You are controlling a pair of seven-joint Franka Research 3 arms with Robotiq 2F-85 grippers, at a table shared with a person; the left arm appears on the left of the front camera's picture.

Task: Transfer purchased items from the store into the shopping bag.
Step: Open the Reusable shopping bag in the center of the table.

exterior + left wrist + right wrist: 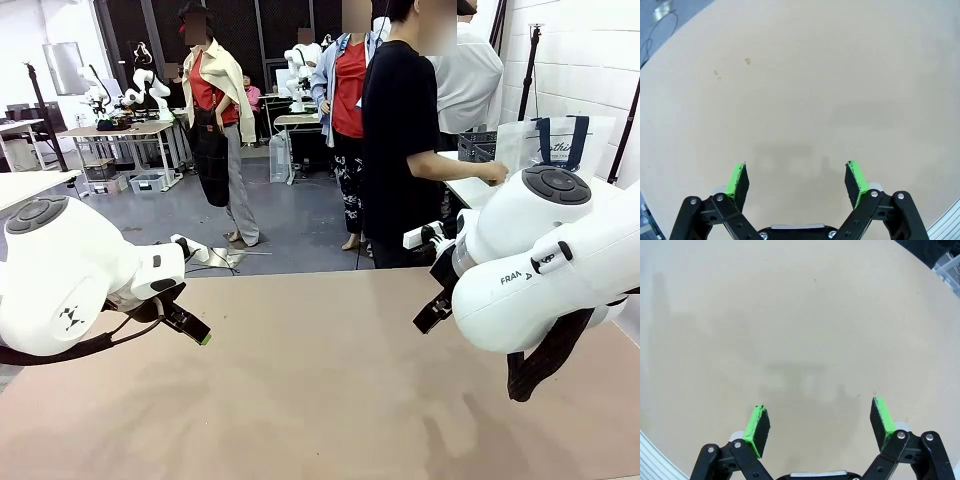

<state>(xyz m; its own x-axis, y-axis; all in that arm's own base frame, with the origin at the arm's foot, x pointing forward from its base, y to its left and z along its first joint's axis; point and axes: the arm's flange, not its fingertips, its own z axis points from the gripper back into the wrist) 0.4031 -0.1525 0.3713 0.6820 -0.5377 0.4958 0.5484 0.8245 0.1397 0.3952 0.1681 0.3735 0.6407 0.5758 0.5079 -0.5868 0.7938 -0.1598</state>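
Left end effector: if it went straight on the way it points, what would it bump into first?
Probably the tan tabletop. Nothing lies between the open left end effector and that surface, as far as its wrist view shows.

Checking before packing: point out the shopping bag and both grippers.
shopping bag (pixel 518 150), front view, translucent wall.
left gripper (pixel 796 166), left wrist view, between fingertips.
right gripper (pixel 818 404), right wrist view, between fingertips.

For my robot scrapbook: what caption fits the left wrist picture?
Left hand, open and holding nothing, hovers over the tan table.
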